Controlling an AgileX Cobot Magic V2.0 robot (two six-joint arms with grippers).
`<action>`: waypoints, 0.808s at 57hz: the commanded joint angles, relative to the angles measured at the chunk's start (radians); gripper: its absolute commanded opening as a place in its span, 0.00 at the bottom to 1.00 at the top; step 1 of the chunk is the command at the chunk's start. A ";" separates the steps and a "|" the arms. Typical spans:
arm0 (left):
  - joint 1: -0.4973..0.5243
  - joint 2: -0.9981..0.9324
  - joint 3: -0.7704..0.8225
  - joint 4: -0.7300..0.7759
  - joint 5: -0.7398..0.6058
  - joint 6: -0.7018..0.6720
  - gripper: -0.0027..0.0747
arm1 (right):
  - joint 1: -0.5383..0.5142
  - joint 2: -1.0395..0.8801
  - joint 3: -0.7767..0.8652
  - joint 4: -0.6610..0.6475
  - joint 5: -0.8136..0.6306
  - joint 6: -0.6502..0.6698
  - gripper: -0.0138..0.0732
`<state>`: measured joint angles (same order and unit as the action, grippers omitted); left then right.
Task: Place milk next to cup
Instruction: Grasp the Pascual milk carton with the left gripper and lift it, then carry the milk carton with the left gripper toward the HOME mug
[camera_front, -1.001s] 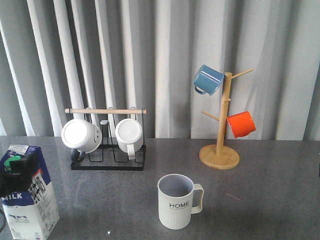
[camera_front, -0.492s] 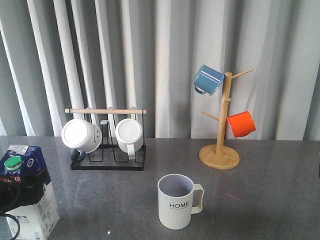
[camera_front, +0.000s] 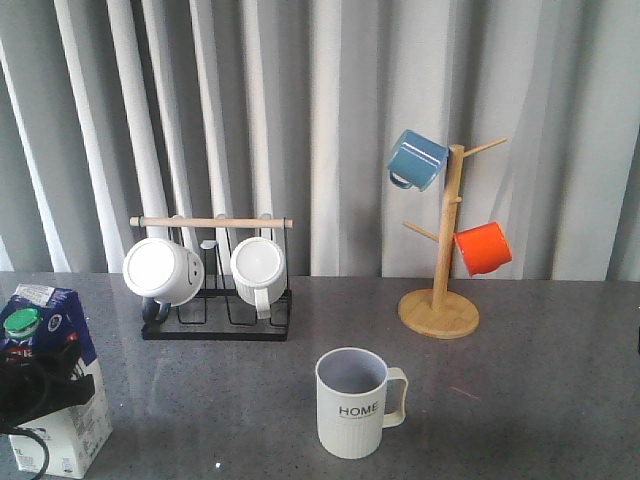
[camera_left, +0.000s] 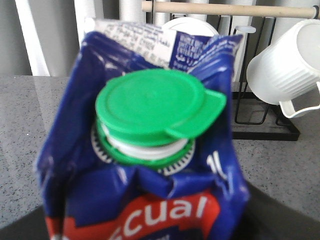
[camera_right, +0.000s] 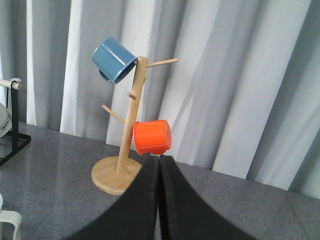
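Blue-and-white milk (camera_front: 45, 385) is sitting at the far left edge of the desk (camera_front: 520, 380), upright, with my left gripper (camera_front: 35, 385) wrapped across its front face just below the green cap (camera_left: 152, 107). From the left wrist view all I get is the top of the carton filling the frame, so I can't tell if the fingers are actually clamped on it or just around it. I'd call this the grab step: arm's at the carton, nothing lifted yet as far as I can judge.

The cup (camera_front: 355, 402) is near the middle front of the desk, handle pointing to the right, well apart from the milk. So the next move, I reckon, is confirm the squeeze, lift straight up, carry it right and set it down just beside the cup on its left side, without bumping it. The carton is tall, so I'd keep it vertical and put it down gently.

Path between them looks open desk. Behind it sits the black rack (camera_front: 215, 300) with two white mugs (camera_front: 163, 271), close enough to the back that I'd stay toward the front. Wooden mug tree (camera_front: 440, 290) with the blue mug (camera_front: 416, 160) and orange mug (camera_front: 482, 249) is off right, not in the way.

Right gripper (camera_right: 159, 200) has its fingers pressed together, holding nothing, pointed at the tree.
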<state>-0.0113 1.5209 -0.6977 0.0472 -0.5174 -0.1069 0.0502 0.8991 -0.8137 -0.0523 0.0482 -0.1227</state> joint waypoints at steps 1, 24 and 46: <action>0.001 -0.031 -0.031 -0.009 -0.083 -0.001 0.03 | -0.006 -0.009 -0.034 -0.005 -0.070 -0.002 0.15; -0.035 -0.158 -0.031 -0.110 -0.112 0.023 0.02 | -0.006 -0.009 -0.034 -0.005 -0.070 -0.002 0.15; -0.356 -0.247 -0.158 -0.930 -0.133 0.716 0.02 | -0.006 -0.009 -0.034 -0.005 -0.070 -0.002 0.15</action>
<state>-0.2722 1.2873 -0.7773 -0.6430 -0.5557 0.3952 0.0502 0.8991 -0.8137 -0.0523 0.0484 -0.1227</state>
